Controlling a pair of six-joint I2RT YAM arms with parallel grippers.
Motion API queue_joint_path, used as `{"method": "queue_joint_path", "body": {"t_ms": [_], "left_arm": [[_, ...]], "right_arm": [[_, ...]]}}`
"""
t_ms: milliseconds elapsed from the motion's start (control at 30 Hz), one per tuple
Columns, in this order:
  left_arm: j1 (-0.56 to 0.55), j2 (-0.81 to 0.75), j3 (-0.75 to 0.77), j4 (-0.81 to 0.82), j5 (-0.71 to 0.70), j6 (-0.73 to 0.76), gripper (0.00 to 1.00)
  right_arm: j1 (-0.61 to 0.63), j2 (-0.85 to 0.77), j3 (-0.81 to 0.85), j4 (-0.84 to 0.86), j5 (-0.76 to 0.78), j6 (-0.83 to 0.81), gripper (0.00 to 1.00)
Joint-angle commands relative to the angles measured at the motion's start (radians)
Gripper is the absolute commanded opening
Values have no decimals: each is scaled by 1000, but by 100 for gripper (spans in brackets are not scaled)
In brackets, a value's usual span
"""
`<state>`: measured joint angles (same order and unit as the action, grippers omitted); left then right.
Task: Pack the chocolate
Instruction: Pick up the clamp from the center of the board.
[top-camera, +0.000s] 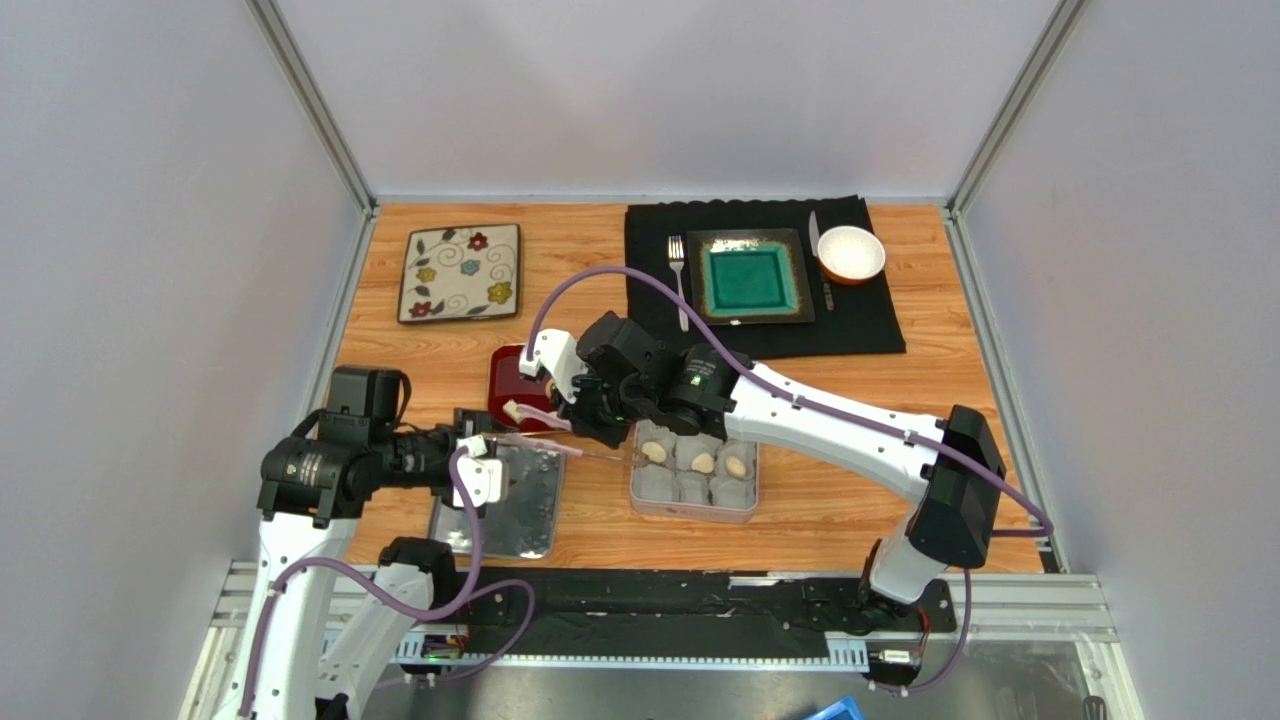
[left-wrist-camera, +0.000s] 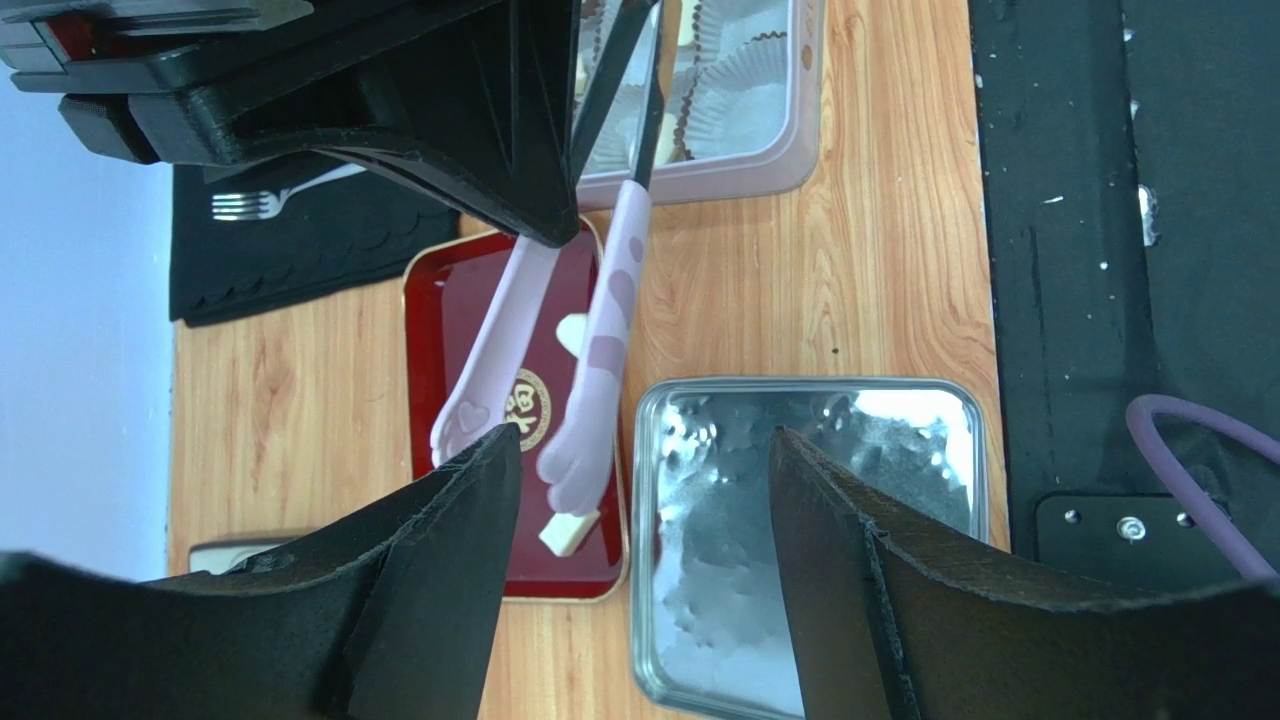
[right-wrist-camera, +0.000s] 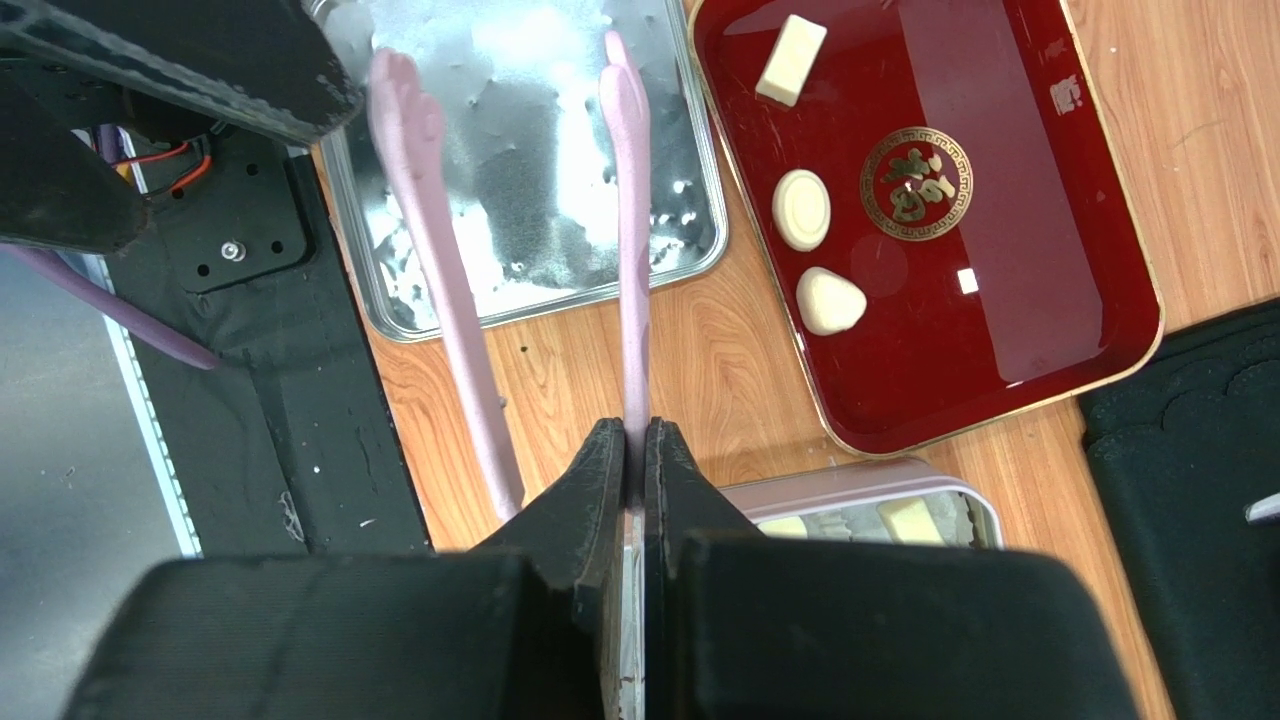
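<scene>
Right tool (right-wrist-camera: 633, 450), clamped shut on the pink tongs (right-wrist-camera: 443, 270), holds their tips ahead, near the chocolate (right-wrist-camera: 801, 209) in the red tray (right-wrist-camera: 1022, 225); left tool (left-wrist-camera: 646, 446) stands wide, empty. Center both tips around one piece before squeezing.

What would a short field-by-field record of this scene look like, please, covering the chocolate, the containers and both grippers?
loose chocolates: three, lying on the red tray
packed chocolates: several, in the box
tongs: pink, arms spread, nothing between the tips
right gripper: shut on one arm of the tongs
left gripper: open, holding nothing, over the silver tray
silver tray: bare, beside the red tray
</scene>
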<state>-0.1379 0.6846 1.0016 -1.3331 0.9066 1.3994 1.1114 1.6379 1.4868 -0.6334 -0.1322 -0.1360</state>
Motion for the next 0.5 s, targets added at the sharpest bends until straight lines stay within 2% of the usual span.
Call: {"method": "queue_joint_path", "body": {"t_ms": [0, 267, 467], "left_arm": [[-5, 18, 14, -103, 18, 17, 70], [-5, 36, -3, -107, -3, 3, 67], [-5, 53, -1, -110, -20, -7, 57]], "right_arm": [[24, -24, 53, 37, 14, -8, 0], [65, -36, 64, 38, 55, -20, 0], [77, -46, 76, 46, 74, -28, 0]]}}
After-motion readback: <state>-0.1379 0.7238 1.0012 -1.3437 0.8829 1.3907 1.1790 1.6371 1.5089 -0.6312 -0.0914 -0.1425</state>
